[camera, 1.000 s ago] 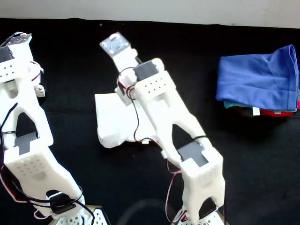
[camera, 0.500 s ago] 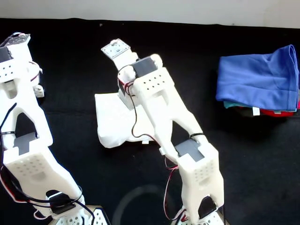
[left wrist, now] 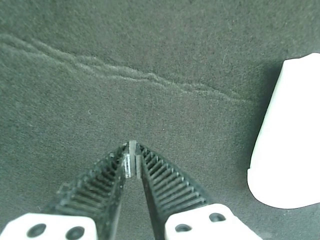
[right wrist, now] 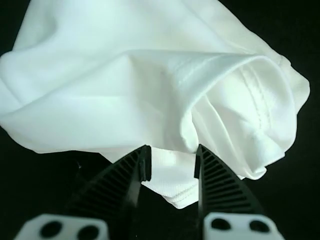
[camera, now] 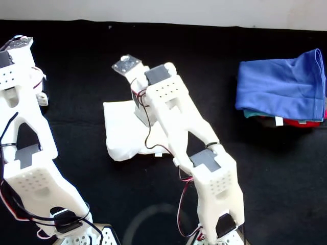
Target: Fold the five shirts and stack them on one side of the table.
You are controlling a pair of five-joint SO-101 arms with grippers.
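A crumpled white shirt (camera: 118, 133) lies on the black table (camera: 71, 56), left of centre. My right arm (camera: 166, 99) leans over it from the near edge. In the right wrist view my right gripper (right wrist: 171, 167) is open just above the shirt (right wrist: 125, 85), and a folded hem corner (right wrist: 175, 192) lies between its fingers (right wrist: 137, 167). My left gripper (left wrist: 131, 156) is shut on nothing over bare black cloth at the far left, apart from the shirt. A stack of folded shirts, a blue one (camera: 281, 87) on top, sits at the right.
Teal and red folded shirts (camera: 296, 121) peek out under the blue one. My left arm (camera: 23, 102) stands along the table's left edge. A smooth white rounded shape (left wrist: 292, 140) sits beside my left gripper. A pale wall strip (camera: 204, 10) runs behind the table.
My right arm has dipped and tilted down toward the white shirt, its wrist coming lower over the fabric. The left arm and the stack have kept still.
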